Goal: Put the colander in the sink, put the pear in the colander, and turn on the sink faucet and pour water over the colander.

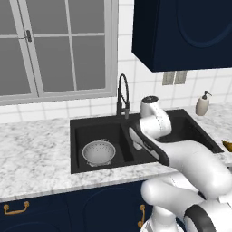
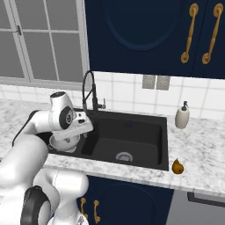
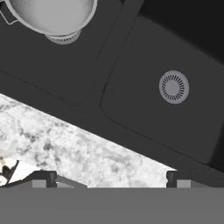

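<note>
Colander [image 1: 99,152] sits in the left basin of the sink [image 1: 190,121], upright, on the basin floor over the drain. In the hand view the colander [image 3: 52,15] is at the top left edge, its base on a silver drain, and the right basin's drain [image 3: 174,87] is bare. Sink is black, two basins, set in the white marbled counter [image 1: 31,149]. In the right base view the colander [image 2: 65,143] is partly hidden behind the gripper, much of its bowl still showing.

Pear [image 2: 177,166] is on the counter [image 2: 197,154] just right of the sink's front right corner, near the counter's front edge, upright, well apart from the colander. In the left base view the pear [image 1: 228,146] peeks in at the right edge of the frame.

Faucet [image 1: 122,96] stands at the back of the sink at the divider between basins, black, coiled neck, arching forward. No water running from what I can see. Right base view has the faucet [image 2: 90,94] partly behind the arm's wrist.

Soap dispenser [image 2: 182,116] on the counter at the sink's back right corner, beige, upright.

Pincer [image 3: 111,180] hangs over the sink's front rim near the divider, pointing down; tips stand far apart at the bottom of the hand view, wide open, nothing between them, holding nothing. Arm reaches over the sink from the front of the counter.

Window [image 1: 54,45] behind the sink, navy cabinets [image 2: 145,30] above.
</note>
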### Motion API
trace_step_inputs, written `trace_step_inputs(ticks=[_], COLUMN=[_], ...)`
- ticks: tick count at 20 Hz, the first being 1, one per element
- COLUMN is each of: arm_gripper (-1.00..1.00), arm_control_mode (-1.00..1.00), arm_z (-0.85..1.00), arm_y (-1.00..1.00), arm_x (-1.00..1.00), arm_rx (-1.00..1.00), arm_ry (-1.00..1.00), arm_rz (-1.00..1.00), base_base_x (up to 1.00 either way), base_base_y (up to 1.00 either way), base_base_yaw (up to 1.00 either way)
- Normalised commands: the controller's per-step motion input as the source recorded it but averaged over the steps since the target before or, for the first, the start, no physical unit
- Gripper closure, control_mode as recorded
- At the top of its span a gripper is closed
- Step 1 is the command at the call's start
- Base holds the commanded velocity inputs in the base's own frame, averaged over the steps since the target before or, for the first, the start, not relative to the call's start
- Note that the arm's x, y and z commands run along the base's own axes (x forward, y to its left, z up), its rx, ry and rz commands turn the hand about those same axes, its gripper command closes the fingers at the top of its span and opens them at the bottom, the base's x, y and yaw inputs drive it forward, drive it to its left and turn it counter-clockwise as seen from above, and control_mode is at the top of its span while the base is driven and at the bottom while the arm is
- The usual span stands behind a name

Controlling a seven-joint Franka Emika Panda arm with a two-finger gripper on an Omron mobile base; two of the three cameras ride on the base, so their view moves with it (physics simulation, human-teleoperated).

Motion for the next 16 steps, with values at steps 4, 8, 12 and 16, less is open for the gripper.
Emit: trace_step_inputs(ticks=[4,8,12,16], arm_gripper=[-1.00,-1.00,-1.00,-1.00], arm_control_mode=[-1.00,-1.00,-1.00,-1.00], arm_z=[0.01,0.00,0.01,0.01], arm_y=[-0.99,-1.00,-1.00,-0.96], arm_x=[0.00,-0.01,0.00,0.00], arm_rx=[0.00,0.00,0.00,0.00], arm_ry=[0.02,0.04,0.01,0.03], arm_rz=[-0.16,-0.15,-0.13,-0.15], base_base_x=[0.00,0.00,0.00,0.00], base_base_y=[0.00,0.00,0.00,0.00], base_base_yaw=[0.00,0.00,0.00,0.00])
